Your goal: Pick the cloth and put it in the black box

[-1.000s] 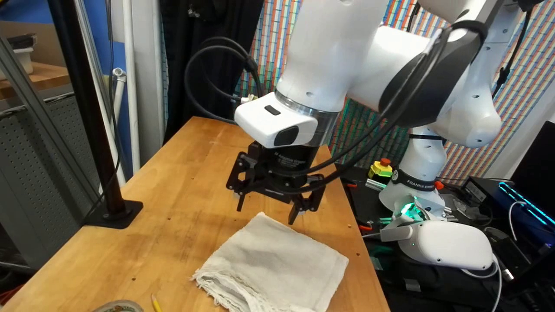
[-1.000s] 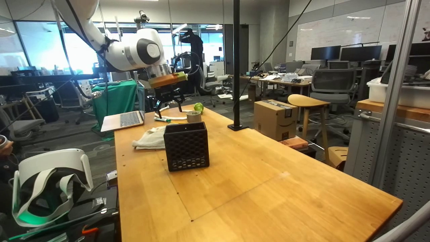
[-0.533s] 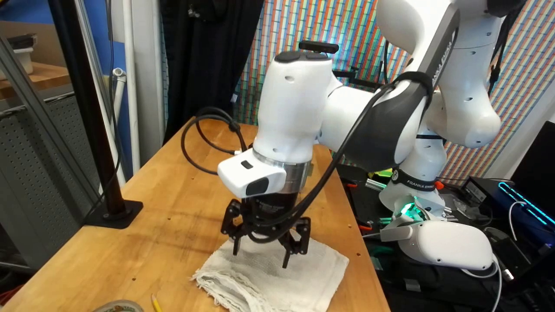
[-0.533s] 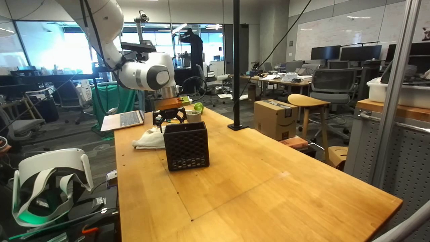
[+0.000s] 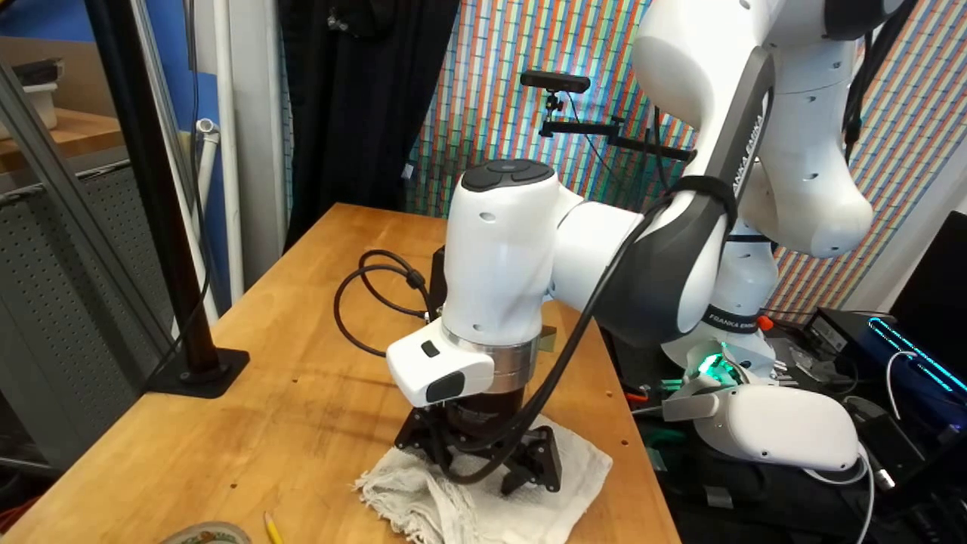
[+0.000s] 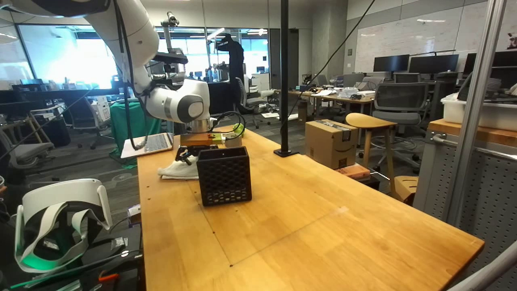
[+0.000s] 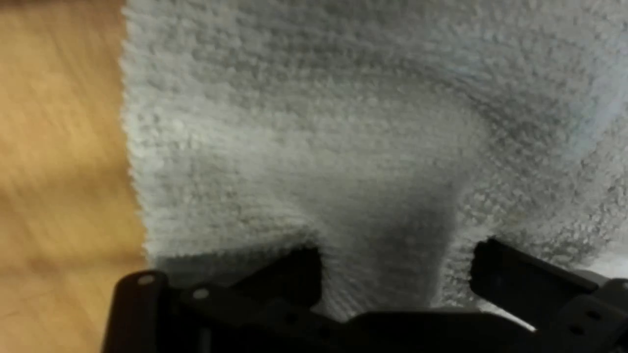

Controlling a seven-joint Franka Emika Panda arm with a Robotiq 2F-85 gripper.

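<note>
- Contact: the jaws are now down in the cloth [image 5: 521, 521], no longer hovering above it, and both exterior views show them low over the bench [image 5: 302, 453].
- Under pressure, the fabric puckers. In the wrist view the dark fingers [image 7: 294, 277] stand apart, sunk into the weave, with a ridge of cloth rising in the gap between them; no firm pinch shows.
- Beneath the jaws and spreading past them on both sides, the cloth lies on the bench, not yet lifted, its frayed end now rumpled and drawn slightly in toward the jaws.
- Near the jaws, on their near side in an exterior view, the black box [image 6: 225, 178] stands upright and lidless, hiding part of the cloth; what is inside cannot be seen.
- For the task, the approach looks finished and the pick appears to be just beginning; carrying and dropping remain.
- The next move likely calls for squeezing that ridge tightly, then rising well clear before crossing to the black box.
- The danger, seemingly, is a shallow bite: soft layers may slide free of the jaws, or a trailing end may snag.
</note>
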